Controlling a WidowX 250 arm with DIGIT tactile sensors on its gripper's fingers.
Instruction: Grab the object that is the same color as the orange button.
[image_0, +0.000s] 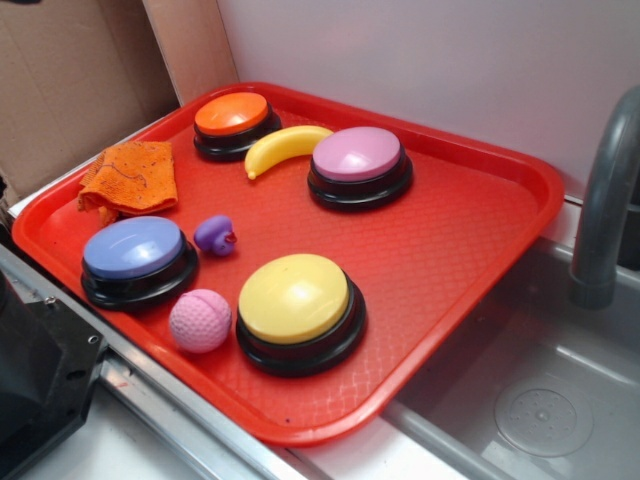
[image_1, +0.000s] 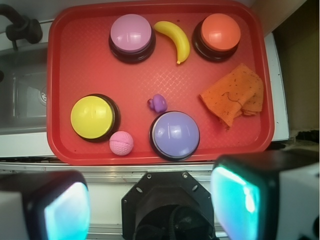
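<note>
The orange rag (image_0: 130, 178) lies wrinkled in the left corner of the red tray (image_0: 470, 230). In the wrist view the rag (image_1: 234, 95) sits at the tray's (image_1: 75, 70) right side. The orange button (image_0: 233, 122) stands at the tray's far corner, just behind the rag; the wrist view has this button (image_1: 218, 35) at top right. My gripper (image_1: 150, 205) hovers high, off the tray's near edge and above the robot base. It is open, its two fingers wide apart with nothing between them. The exterior view does not show the gripper.
Also on the tray: a yellow banana (image_0: 286, 147), pink-topped button (image_0: 359, 166), yellow-topped button (image_0: 298, 310), blue-topped button (image_0: 137, 260), small purple toy (image_0: 215, 235) and pink golf ball (image_0: 200, 320). A steel sink (image_0: 540, 390) with grey faucet (image_0: 605, 200) lies right; cardboard (image_0: 70, 80) stands behind.
</note>
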